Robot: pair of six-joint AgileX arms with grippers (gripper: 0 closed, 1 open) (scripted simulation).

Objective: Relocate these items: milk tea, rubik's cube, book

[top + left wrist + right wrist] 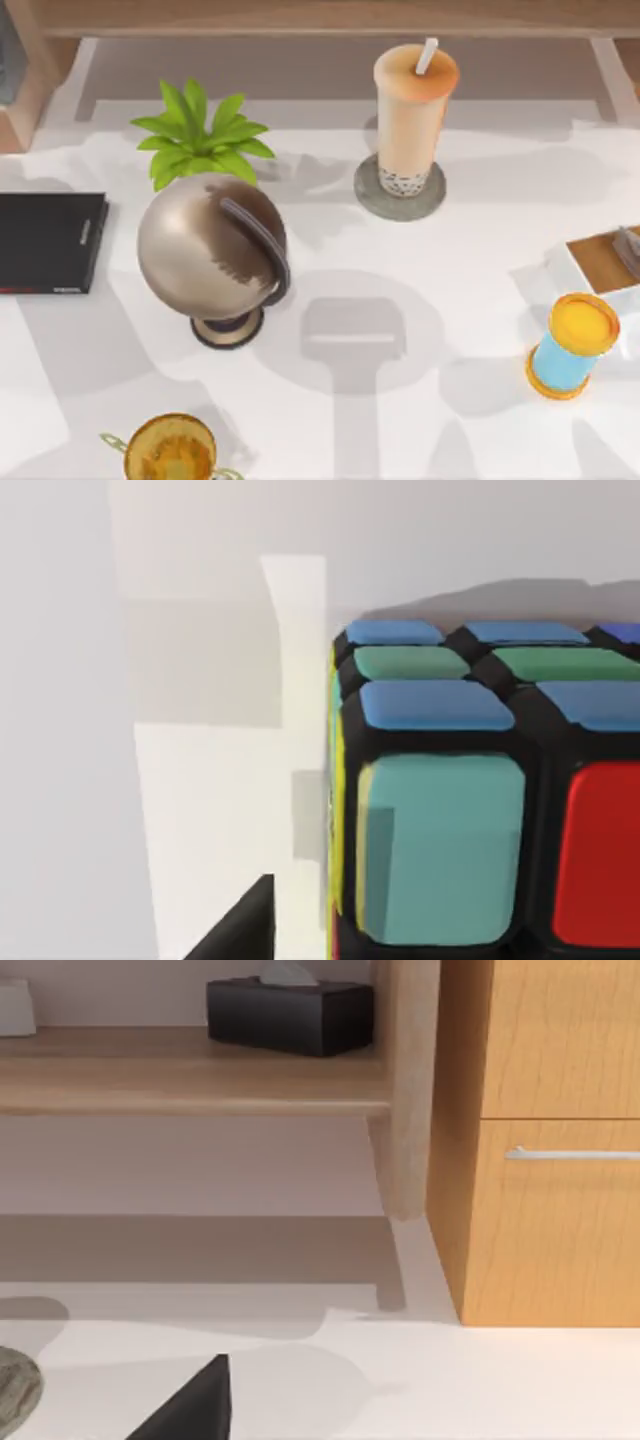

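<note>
The milk tea (412, 115) is standing upright on a round grey coaster (400, 190), right of the globe (212, 250) and toward the table's far edge. The rubik's cube (480, 790) is filling the left wrist camera close up, sitting on the white surface. Whether either gripper is open or closed, I cannot tell.

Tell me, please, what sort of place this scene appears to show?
Probably a rendered home or office desk: a white table with a globe, a potted plant and a milk tea on a coaster, with a wooden shelf and drawer cabinet behind.
</note>
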